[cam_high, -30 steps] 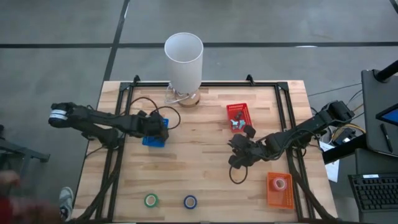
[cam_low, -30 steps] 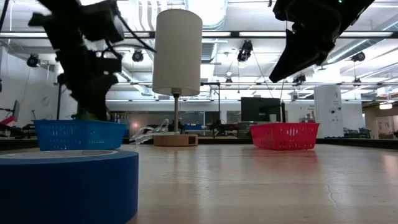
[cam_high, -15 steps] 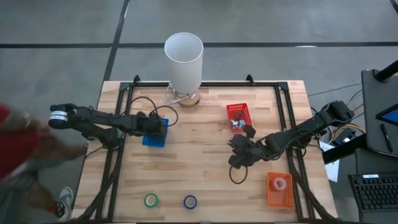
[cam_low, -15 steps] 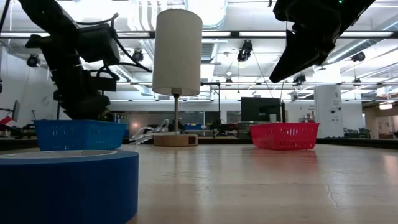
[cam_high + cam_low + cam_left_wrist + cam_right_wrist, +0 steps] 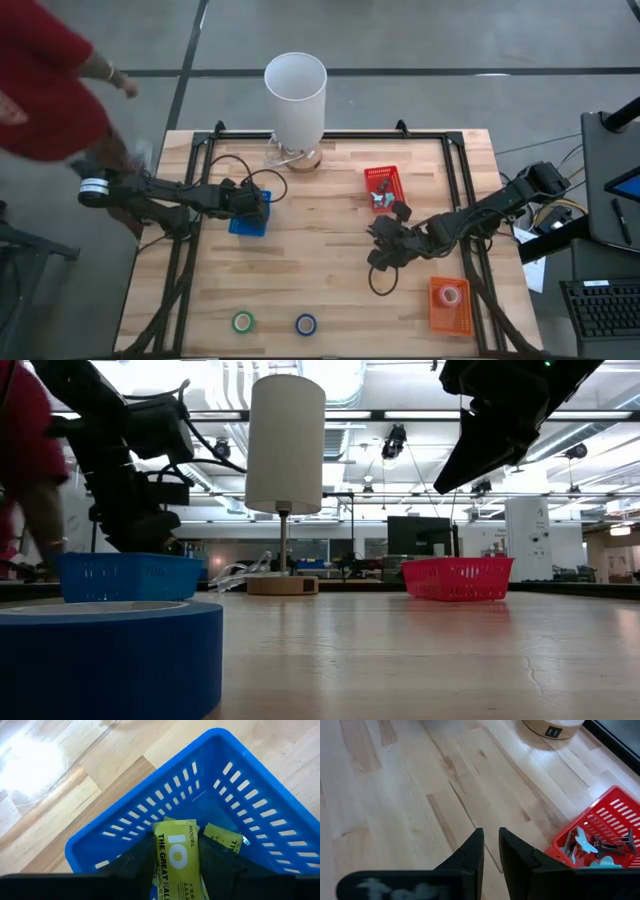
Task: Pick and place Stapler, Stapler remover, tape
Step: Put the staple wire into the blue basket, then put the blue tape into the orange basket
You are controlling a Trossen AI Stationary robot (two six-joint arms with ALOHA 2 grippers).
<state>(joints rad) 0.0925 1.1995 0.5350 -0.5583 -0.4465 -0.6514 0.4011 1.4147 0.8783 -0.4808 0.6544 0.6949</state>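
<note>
My left gripper (image 5: 258,207) reaches down into the blue basket (image 5: 247,222) at the table's left. In the left wrist view it is shut on a yellow-green printed stapler box (image 5: 177,855); a second yellow-green piece (image 5: 223,836) lies beside it on the basket floor. A green tape roll (image 5: 243,322) and a blue tape roll (image 5: 306,324) lie flat near the front edge. A pink tape roll (image 5: 451,295) lies in the orange basket (image 5: 452,318). My right gripper (image 5: 383,252) hangs shut and empty above the table's middle right. My left gripper has the yellow-green box's two long sides (image 5: 159,851) between its two fingers, which lie along the box. The fingers come from above, slanting down into the blue basket (image 5: 150,815). The box's far end is down near the basket floor.
A white lamp (image 5: 296,95) stands at the far edge on a round base (image 5: 553,727). A red basket (image 5: 382,186) holding staple removers (image 5: 600,845) sits at the middle right. A person in red (image 5: 40,80) stands at the table's far left corner.
My left gripper has gone down into the blue basket and tipped, with the yellow-green box between its fingers. A person in red has walked along the table's left side toward its far corner.
</note>
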